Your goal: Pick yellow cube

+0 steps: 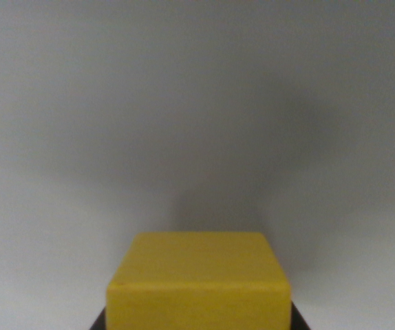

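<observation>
No lettering, label, brand mark or number can be read anywhere in the wrist view. The yellow cube [199, 280] shows plain faces with no print, and the grey surface [197, 103] behind it carries no sign or marking.

Plain grey surface [197, 103], soft shadow [252, 179]

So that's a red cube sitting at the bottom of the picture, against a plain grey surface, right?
Not quite: the cube is yellow, not red. The wrist view shows it at the bottom centre of the picture, against a plain grey surface.
</observation>
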Available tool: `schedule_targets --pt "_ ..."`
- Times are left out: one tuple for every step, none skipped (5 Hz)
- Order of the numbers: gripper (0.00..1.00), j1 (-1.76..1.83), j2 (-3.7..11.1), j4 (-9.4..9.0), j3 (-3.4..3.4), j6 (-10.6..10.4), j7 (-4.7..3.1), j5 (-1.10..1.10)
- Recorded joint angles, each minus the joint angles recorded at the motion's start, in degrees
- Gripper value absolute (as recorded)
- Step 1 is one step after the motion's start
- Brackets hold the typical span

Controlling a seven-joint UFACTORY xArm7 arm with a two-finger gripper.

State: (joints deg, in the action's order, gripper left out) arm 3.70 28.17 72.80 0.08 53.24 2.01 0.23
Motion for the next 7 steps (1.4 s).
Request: schedule_targets --pt "1.00 0.00 -0.55 1.09 0.00 1.6 0.01 0.00" --pt "1.00 0.00 -0.55 1.09 0.00 1.6 0.01 0.00" --pt "1.00 0.00 -1.20 2.36 0.00 3.6 0.01 0.00" --pt "1.00 0.00 -1.20 2.36 0.00 3.6 0.01 0.00" --pt "1.00 0.00 -1.92 3.79 0.00 5.7 0.02 0.00" --pt "1.00 0.00 -1.92 3.79 0.00 5.7 0.02 0.00" --pt "1.00 0.00 -2.67 5.26 0.00 7.9 0.03 -0.01"
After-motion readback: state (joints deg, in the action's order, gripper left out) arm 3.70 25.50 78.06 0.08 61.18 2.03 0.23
